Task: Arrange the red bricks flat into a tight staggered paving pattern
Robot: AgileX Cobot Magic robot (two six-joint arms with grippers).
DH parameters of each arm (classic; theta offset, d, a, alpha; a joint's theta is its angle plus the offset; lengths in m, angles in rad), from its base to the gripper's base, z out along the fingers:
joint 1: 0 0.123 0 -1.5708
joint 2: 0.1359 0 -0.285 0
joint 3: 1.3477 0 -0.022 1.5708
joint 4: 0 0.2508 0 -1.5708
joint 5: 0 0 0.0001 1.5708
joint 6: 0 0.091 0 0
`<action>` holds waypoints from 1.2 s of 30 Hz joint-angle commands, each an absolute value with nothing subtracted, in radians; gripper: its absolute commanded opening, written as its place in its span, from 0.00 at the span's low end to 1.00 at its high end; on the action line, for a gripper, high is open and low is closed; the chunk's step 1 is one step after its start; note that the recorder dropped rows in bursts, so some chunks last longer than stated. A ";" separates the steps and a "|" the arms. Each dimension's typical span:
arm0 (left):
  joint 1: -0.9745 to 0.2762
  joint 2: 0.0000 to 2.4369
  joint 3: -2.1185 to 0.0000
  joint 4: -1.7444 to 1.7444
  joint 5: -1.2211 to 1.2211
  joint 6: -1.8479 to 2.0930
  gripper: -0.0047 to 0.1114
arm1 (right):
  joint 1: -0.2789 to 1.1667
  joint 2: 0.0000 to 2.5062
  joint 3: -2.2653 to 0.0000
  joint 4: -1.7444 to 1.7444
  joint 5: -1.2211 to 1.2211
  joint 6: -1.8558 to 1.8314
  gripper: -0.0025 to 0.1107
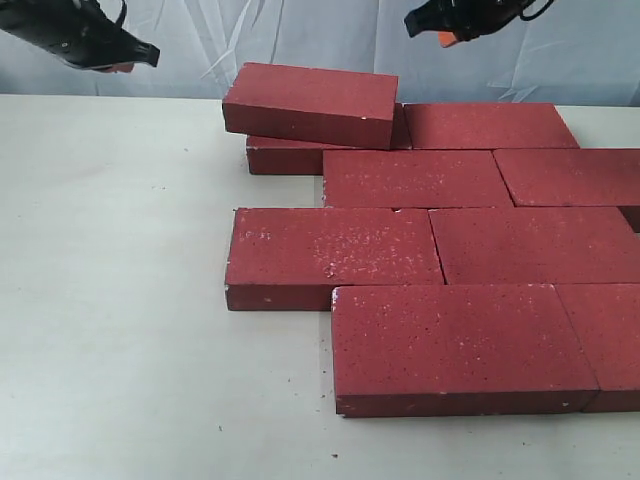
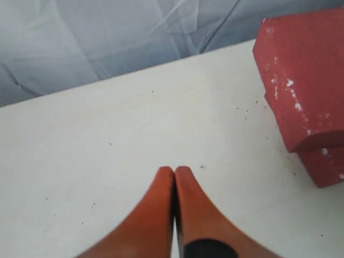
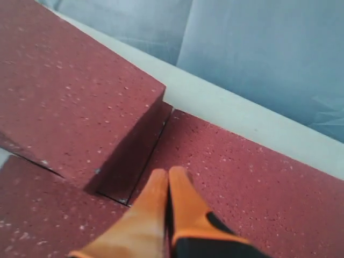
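Far left: left claw (image 2: 174, 172) closed on nothing, above bare white worktop (image 1: 110, 300). To its right the stacked brick (image 1: 310, 103) rests on a back-row brick (image 1: 283, 158), long axis across the worktop. The remaining red bricks (image 1: 335, 255) lie flat and staggered; they are rough, white-flecked, square-edged blocks. The right claw (image 3: 167, 174) is closed, empty, high up to the right of the stacked brick's right end, and probably the nearer arm.
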State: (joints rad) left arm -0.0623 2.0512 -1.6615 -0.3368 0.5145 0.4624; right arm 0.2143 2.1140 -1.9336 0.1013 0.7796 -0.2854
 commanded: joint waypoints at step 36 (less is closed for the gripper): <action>-0.232 2.490 -2.184 -0.275 0.681 0.341 0.04 | 0.212 2.439 -2.139 0.287 0.810 -0.370 0.01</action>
State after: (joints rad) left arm -0.2273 2.4907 -2.1777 -0.2579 0.6845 0.3344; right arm 0.2143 2.4493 -2.1303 0.2722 0.8139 -0.3549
